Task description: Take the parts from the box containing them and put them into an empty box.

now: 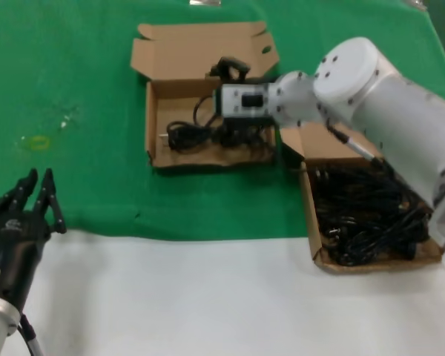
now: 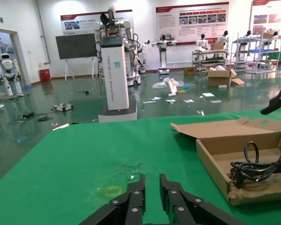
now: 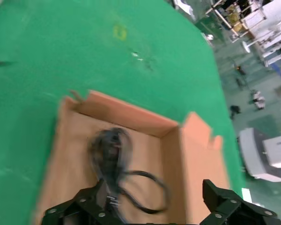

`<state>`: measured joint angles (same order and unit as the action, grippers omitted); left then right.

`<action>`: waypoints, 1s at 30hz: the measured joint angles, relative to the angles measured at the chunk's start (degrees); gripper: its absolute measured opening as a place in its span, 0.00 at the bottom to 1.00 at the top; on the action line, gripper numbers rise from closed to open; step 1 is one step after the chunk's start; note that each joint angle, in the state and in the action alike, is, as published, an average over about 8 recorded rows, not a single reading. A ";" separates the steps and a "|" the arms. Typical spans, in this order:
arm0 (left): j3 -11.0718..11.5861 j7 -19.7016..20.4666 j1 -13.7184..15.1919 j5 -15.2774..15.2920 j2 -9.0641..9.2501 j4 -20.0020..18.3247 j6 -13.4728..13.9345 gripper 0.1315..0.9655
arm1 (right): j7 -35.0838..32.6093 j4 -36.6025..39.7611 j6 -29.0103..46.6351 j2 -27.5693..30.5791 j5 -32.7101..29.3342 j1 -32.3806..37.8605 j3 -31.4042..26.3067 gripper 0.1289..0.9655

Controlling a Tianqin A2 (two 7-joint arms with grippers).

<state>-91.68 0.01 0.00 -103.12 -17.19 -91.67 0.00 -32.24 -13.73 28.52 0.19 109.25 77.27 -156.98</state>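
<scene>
The box containing the parts (image 1: 310, 194) stands at the right, piled with black cables (image 1: 363, 211). The other box (image 1: 154, 126), whose lid flap has an oval hole, lies at the back middle with a few black cables (image 1: 200, 133) in it. My right gripper (image 1: 230, 70) hovers over this box's far side. In the right wrist view my right gripper (image 3: 152, 199) is wide open above a cable (image 3: 113, 154) that lies on the box floor (image 3: 70, 154). My left gripper (image 1: 38, 194) is parked at the front left with its fingers a little apart, holding nothing.
The boxes stand on a green mat (image 1: 74, 89). A white table strip (image 1: 208, 297) runs along the front. The left wrist view shows my left gripper (image 2: 152, 187) over the mat, with the back box (image 2: 215, 168) to one side.
</scene>
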 joint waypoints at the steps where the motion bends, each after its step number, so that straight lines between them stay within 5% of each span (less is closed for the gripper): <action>1: 0.00 0.00 0.00 0.00 0.00 0.00 0.00 0.05 | 0.18 -0.43 -0.16 0.09 -0.03 -0.43 0.36 0.55; 16: 0.00 0.00 0.00 0.00 0.00 0.00 0.00 0.31 | 5.78 -13.97 -5.09 3.05 -1.10 -13.84 11.70 0.91; 23: 0.00 0.00 0.00 0.00 0.00 0.00 0.00 0.39 | 8.82 -21.33 -7.79 4.65 -1.67 -21.18 17.87 0.97; 30: 0.00 0.00 0.00 0.00 0.00 0.00 0.00 0.62 | 11.86 -28.66 -10.49 6.26 -2.25 -28.45 24.05 0.99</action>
<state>-91.68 0.01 0.00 -103.12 -17.19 -91.67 0.00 -20.38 -42.39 18.03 6.45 107.00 48.83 -132.93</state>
